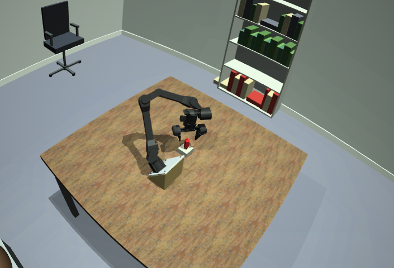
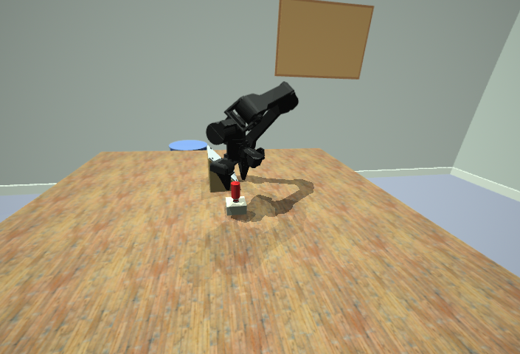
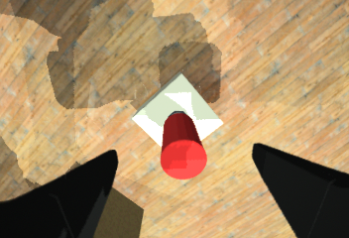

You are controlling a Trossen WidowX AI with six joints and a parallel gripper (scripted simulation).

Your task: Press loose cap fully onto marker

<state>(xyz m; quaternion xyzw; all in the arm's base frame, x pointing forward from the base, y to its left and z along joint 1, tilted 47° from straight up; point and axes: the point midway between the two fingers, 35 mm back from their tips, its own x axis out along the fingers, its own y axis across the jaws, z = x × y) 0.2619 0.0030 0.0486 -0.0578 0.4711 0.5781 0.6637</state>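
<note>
The red cap (image 1: 186,144) (image 2: 235,190) (image 3: 183,161) stands upright on the marker, over the white holder block (image 1: 185,152) (image 2: 236,209) (image 3: 155,117). Only a short dark part of the marker (image 2: 235,200) shows between the cap and the block; the cap hides the rest. Whether the cap is fully clicked on cannot be told. My gripper (image 1: 188,139) (image 2: 236,184) (image 3: 185,153) is open and empty. Its fingers are spread wide, one to each side of the cap in the wrist view, with gaps. The fingertips are near the height of the cap's top, not touching it.
The arm's wedge-shaped base mount (image 1: 174,173) (image 2: 217,182) stands on the wooden table (image 1: 222,202) (image 2: 235,292) close to the holder block. Its corner also shows at the lower left of the wrist view. The bookshelf and chair stand beyond the table.
</note>
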